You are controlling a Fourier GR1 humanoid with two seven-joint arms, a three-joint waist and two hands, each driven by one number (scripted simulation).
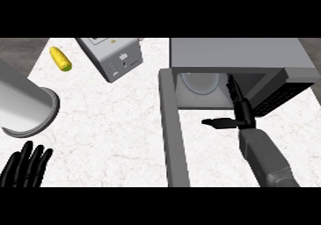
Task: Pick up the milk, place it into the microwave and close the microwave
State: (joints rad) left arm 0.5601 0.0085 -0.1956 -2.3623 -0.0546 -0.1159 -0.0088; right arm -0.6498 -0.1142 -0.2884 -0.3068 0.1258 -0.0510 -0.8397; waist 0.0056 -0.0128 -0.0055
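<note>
The milk (115,56) is not in sight. A grey-white toaster stands on the counter left of the microwave, with no hand on it. The grey microwave (240,52) stands at the back right with its door (173,136) swung open towards me, seen edge-on. A white plate (200,82) lies inside the cavity. My right hand (241,113) is open at the microwave's mouth, fingers straight and pointing into the cavity, thumb sticking out to the left. It holds nothing. My left hand (25,169) rests open at the lower left, fingers up.
A large white cylinder (20,107) lies at the left edge, above my left hand. A yellow corn cob (60,59) sits at the back left. The pale marble counter (111,132) stretches between the cylinder and the open door.
</note>
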